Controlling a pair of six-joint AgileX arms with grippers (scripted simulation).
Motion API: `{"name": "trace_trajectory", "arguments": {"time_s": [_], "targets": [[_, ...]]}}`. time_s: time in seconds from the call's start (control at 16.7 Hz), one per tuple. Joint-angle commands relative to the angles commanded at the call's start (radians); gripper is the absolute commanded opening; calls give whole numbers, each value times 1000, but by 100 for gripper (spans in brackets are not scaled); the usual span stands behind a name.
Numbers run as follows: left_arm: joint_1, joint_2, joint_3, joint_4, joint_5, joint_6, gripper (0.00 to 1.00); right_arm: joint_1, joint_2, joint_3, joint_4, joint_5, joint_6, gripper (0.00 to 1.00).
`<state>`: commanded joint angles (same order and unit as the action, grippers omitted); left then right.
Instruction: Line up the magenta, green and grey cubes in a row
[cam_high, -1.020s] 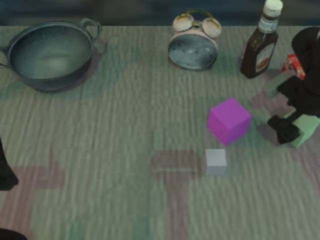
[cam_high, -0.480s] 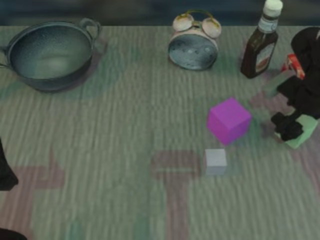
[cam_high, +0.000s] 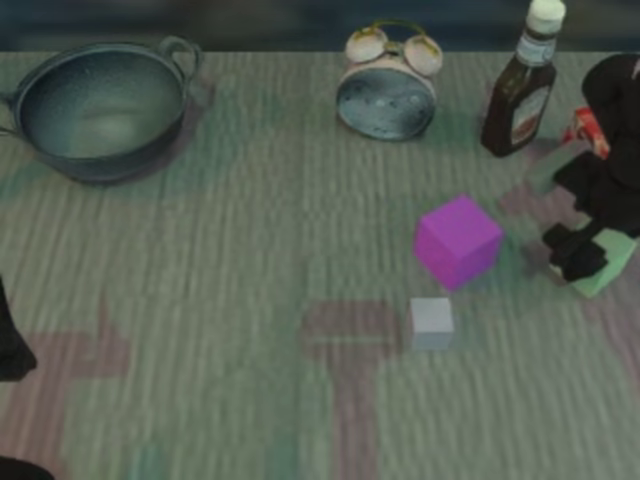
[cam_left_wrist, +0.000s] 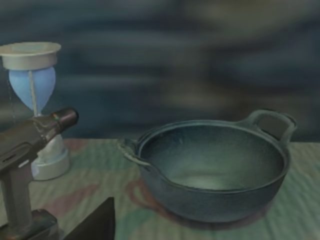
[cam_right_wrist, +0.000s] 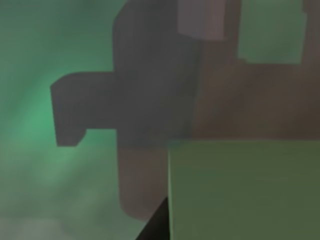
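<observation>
Straddling the green cube (cam_high: 607, 268) at far right, the right gripper (cam_high: 577, 255) hides its finger spacing; an off-centre pinch could twist the cube.

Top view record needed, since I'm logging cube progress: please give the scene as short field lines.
magenta cube: mid-table, right of centre
grey cube: just in front of the magenta one, apart
green cube: near right edge, mostly hidden under right gripper
right gripper: down on the green cube
left gripper: at left edge, parked
row: not yet formed
</observation>
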<state>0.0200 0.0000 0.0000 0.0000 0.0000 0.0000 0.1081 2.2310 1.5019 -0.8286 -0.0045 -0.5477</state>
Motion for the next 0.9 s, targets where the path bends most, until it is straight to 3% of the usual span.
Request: {"name": "trace_trajectory", "arguments": {"time_s": [0.42,0.9], "targets": [[0,0,0,0,0,0,100,7,-89,121,-217,-1,-2,0],[0,0,0,0,0,0,100,24,-90,139,-232,-1,34,0]]}}
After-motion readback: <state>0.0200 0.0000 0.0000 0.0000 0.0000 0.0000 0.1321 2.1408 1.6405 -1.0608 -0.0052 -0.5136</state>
